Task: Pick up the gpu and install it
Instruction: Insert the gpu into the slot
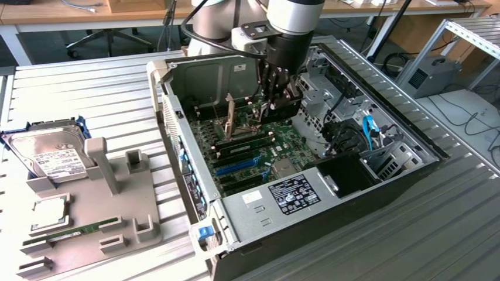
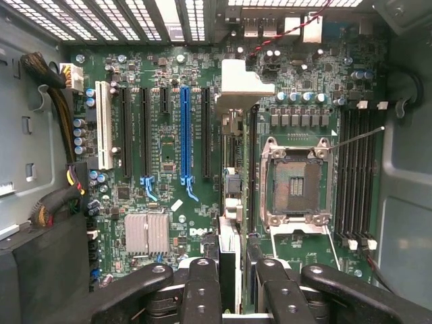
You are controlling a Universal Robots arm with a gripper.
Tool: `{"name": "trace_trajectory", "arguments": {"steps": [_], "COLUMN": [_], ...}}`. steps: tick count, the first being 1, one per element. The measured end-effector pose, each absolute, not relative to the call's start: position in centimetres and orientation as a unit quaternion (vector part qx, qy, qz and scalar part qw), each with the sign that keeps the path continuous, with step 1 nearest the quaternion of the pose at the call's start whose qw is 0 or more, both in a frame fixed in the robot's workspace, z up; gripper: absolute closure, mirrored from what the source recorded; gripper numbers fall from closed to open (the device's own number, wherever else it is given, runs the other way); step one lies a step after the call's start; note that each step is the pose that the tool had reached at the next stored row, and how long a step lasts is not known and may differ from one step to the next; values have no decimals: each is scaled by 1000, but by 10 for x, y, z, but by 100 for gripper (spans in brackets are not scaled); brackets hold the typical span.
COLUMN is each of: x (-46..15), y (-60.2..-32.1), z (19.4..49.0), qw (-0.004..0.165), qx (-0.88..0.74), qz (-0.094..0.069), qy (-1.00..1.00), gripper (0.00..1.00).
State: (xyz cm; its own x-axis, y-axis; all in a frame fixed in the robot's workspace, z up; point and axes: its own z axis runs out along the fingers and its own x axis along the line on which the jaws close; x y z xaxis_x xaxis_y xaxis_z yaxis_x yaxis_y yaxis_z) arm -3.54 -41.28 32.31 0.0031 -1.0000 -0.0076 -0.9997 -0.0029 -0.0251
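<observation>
The gpu (image 2: 231,169) shows edge-on in the wrist view as a thin dark card with a pale metal end bracket (image 2: 245,82). It stands upright over the motherboard (image 2: 162,61), between a black slot (image 2: 206,131) and the empty CPU socket (image 2: 295,185). My gripper (image 2: 236,273) is shut on it, with black fingers (image 2: 202,290) on either side of its near end. In the exterior view, my gripper (image 1: 273,100) reaches down into the open computer case (image 1: 258,219), and the gpu (image 1: 233,120) stands upright just beside it above the board.
A long blue slot (image 2: 185,135) and a white slot (image 2: 104,125) lie beside the card. Cable bundles (image 2: 57,196) run along one case wall. Outside the case, a grey fixture (image 1: 117,193) holds a hard drive (image 1: 55,155), a processor (image 1: 48,212) and a memory stick (image 1: 74,230).
</observation>
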Motion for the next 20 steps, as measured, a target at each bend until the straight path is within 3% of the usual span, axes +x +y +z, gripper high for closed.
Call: {"name": "trace_trajectory", "arguments": {"steps": [20], "x": [-35], "y": [-413], "z": [317], "qw": [10], "qx": [-708], "qz": [-8], "qy": [706], "gripper": [74]}}
